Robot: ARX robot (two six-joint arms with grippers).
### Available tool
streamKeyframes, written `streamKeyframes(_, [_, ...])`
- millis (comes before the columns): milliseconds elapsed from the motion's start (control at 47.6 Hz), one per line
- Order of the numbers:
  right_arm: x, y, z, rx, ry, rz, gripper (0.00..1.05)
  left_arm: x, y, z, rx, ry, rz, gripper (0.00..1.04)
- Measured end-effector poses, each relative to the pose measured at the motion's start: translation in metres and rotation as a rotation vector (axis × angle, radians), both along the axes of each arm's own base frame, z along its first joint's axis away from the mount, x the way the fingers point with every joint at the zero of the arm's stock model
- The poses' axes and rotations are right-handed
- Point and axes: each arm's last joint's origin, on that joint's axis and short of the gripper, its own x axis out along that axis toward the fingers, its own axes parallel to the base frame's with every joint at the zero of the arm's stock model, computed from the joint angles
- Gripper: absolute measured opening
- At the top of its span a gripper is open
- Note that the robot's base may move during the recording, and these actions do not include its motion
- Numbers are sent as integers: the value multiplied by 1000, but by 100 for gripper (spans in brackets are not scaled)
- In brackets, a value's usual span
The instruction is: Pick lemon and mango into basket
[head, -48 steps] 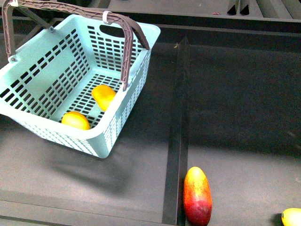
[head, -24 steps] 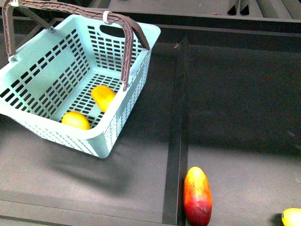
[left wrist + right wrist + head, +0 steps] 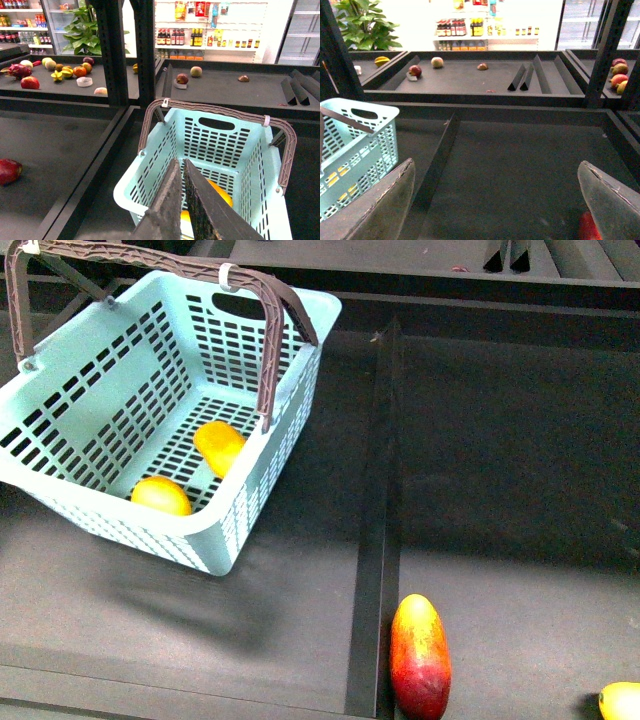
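The light teal basket (image 3: 120,390) stands at the left with its brown handles up. Two yellow-orange oval fruits, lemon-like, lie on its floor, one further back (image 3: 220,445) and one near the front wall (image 3: 160,496). A red-and-yellow mango (image 3: 420,655) lies on the dark shelf at the front, right of the divider. My left gripper (image 3: 181,162) is shut and empty, above the basket (image 3: 225,140), with an orange fruit (image 3: 222,194) showing under it. My right gripper (image 3: 495,163) is open and empty over the dark shelf; the mango (image 3: 590,227) shows red beside one finger. Neither arm shows in the front view.
A raised black divider (image 3: 378,520) runs front to back between basket and mango. Another yellow fruit (image 3: 620,701) is cut off at the front right corner. The basket (image 3: 350,145) also shows in the right wrist view. Shelves with other fruit lie further back (image 3: 60,72).
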Motion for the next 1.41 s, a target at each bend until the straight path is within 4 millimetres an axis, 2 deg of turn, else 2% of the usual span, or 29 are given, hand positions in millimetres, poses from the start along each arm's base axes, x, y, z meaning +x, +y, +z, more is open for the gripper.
streamKeyframes(126, [0,0,0,0,0,0,96,-3,0,0,0,1,0,4])
streamKeyframes(231, [0,0,0,0,0,0,96,-13,0,-3,0,10,0,4])
streamKeyframes(777, [0,0,0,0,0,0,96,-14,0,-3,0,4,0,4])
streamKeyframes(1029, [0,0,0,0,0,0,96,-14,0,-3,0,4,0,48])
streamKeyframes(1134, [0,0,0,0,0,0,96,-14,0,-3,0,4,0,74])
streamKeyframes(1281, [0,0,0,0,0,0,96,-14,0,-3,0,4,0,98])
streamKeyframes(1407, [0,0,0,0,0,0,96,-14,0,-3,2,4,0,98])
